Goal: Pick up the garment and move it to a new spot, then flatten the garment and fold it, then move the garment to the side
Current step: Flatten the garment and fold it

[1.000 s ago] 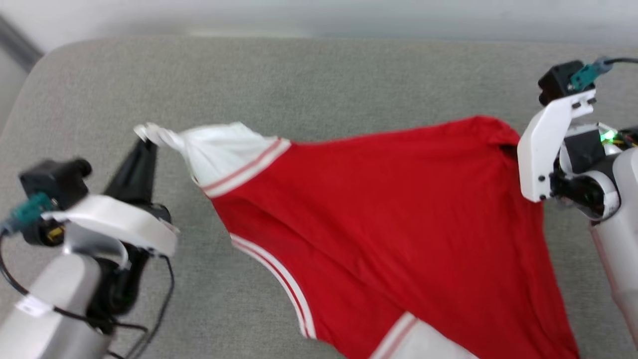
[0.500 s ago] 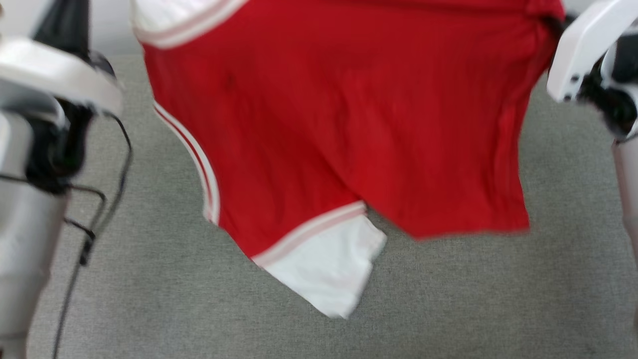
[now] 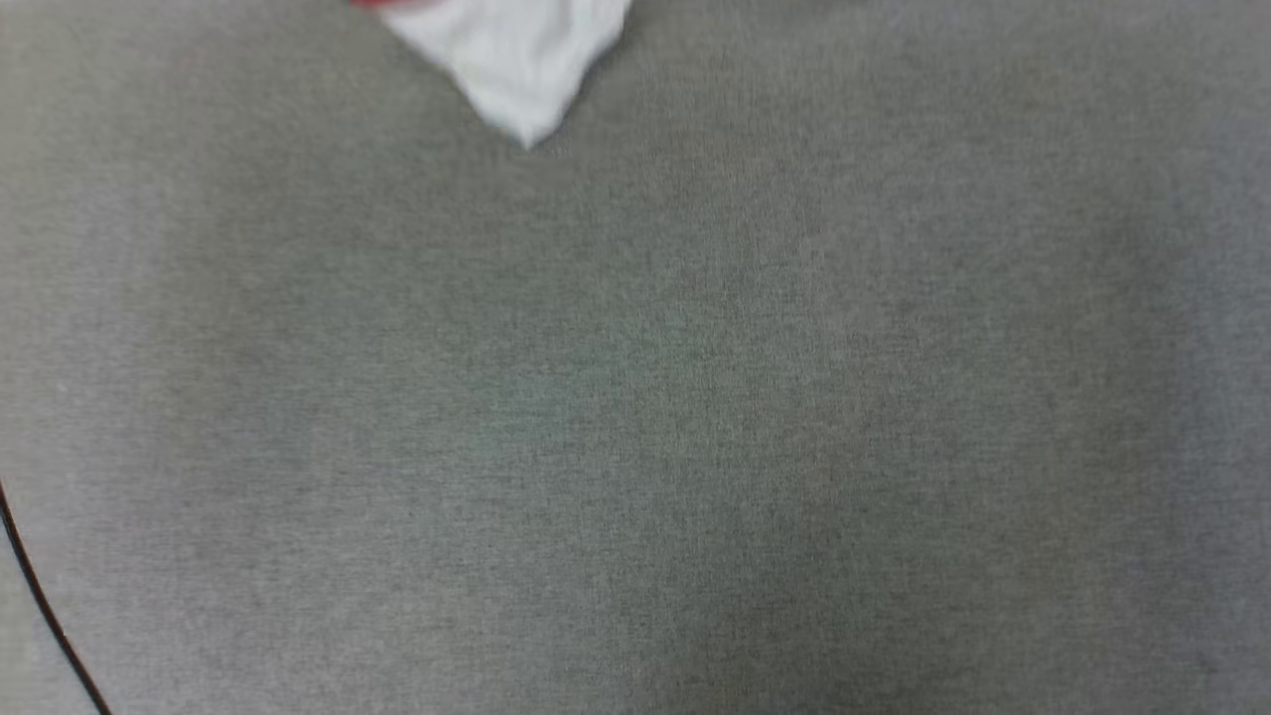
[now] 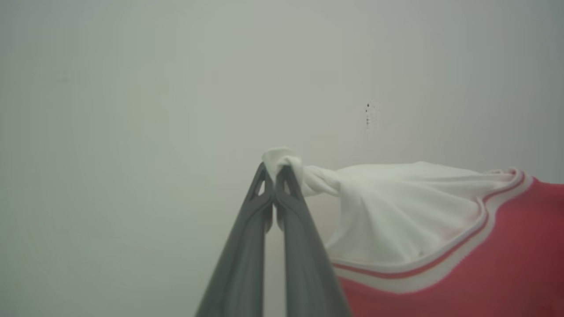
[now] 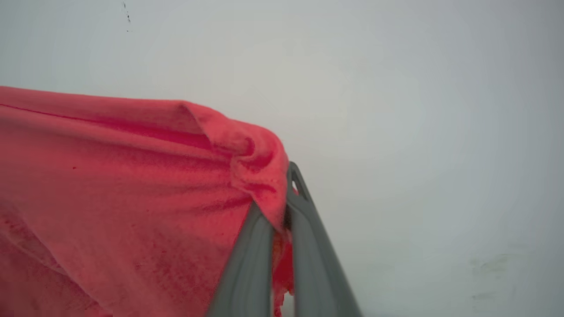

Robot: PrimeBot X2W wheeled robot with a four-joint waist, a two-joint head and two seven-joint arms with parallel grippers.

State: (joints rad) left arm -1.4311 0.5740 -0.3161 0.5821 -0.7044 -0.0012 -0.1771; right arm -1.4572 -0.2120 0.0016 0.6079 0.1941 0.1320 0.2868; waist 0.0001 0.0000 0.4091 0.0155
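Grey upholstered surface (image 3: 635,397) spreads below. Garment (image 4: 440,246) hangs stretched between both arms, fingers pointing at a pale wall (image 4: 132,88). Left gripper (image 4: 274,176) pinches the white sleeve end; right gripper (image 5: 284,207) pinches a bunched red edge. Head camera has shifted since half a second ago: red body gone, a white sleeve tip at top edge.

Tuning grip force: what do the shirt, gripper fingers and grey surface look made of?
The shirt: soft knit fabric, matte; bunches and drapes at the pinch. Left gripper's fingers: probably moulded plastic, dark grey, smooth satin. Grey surface: woven upholstery-like cloth, matte, fine heathered weave.
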